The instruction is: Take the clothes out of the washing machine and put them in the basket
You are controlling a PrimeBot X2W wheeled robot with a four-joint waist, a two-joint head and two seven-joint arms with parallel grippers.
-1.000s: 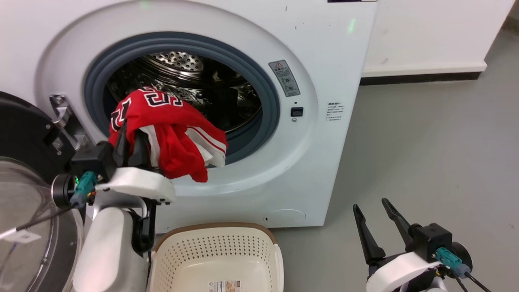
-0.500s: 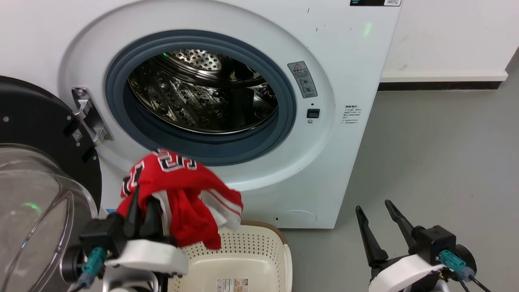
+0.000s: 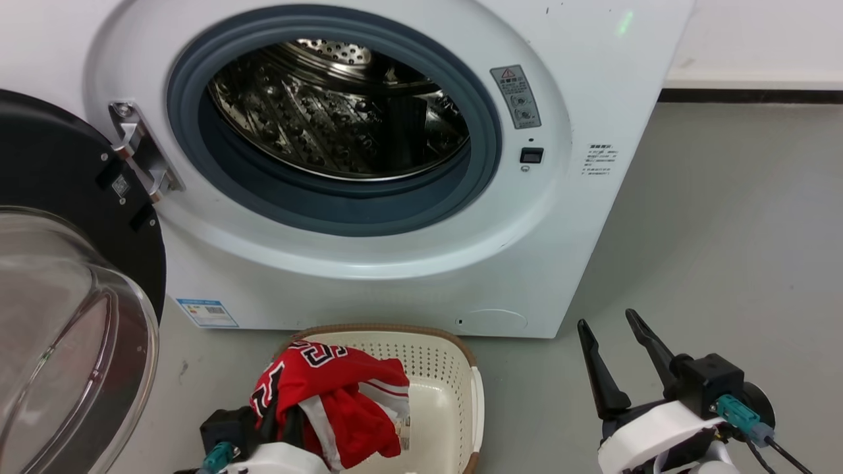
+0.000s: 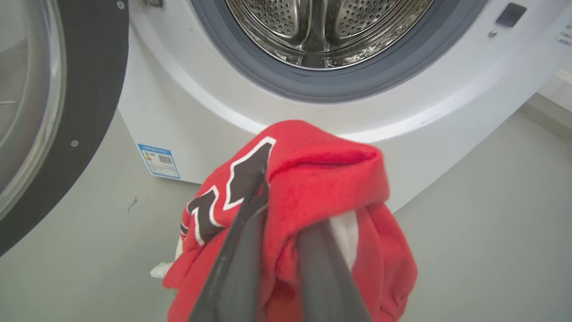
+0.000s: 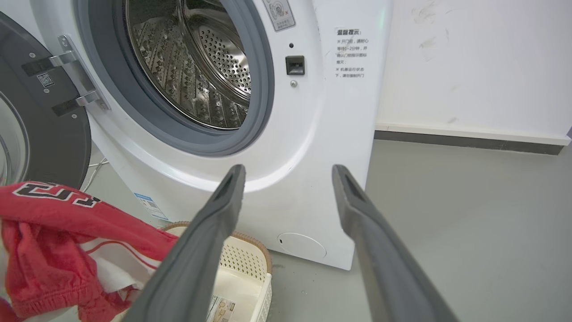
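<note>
The clothes, a red jersey [image 3: 342, 395] with white trim and black numerals, hang over the left half of the cream basket [image 3: 454, 368]. My left gripper [image 3: 282, 413] is shut on them. In the left wrist view the fabric [image 4: 321, 179] drapes over both fingers of that gripper [image 4: 286, 210]. The washing machine [image 3: 395, 263] stands behind with its steel drum [image 3: 342, 105] showing no clothes. My right gripper [image 3: 612, 332] stays open over the floor to the basket's right, holding nothing. Its own view shows the gripper [image 5: 288, 170] facing the washer, with the jersey [image 5: 53, 232] and basket rim [image 5: 250, 264] at lower left.
The washer's black-framed clear door [image 3: 66, 296] stands swung open at the left, close to my left arm. Grey floor [image 3: 724, 230] stretches to the right of the machine. A white wall with a dark baseboard [image 3: 751, 95] runs behind.
My left gripper has carried the jersey from the porthole down to the basket. The head camera has shifted too. The right gripper has kept its place.
</note>
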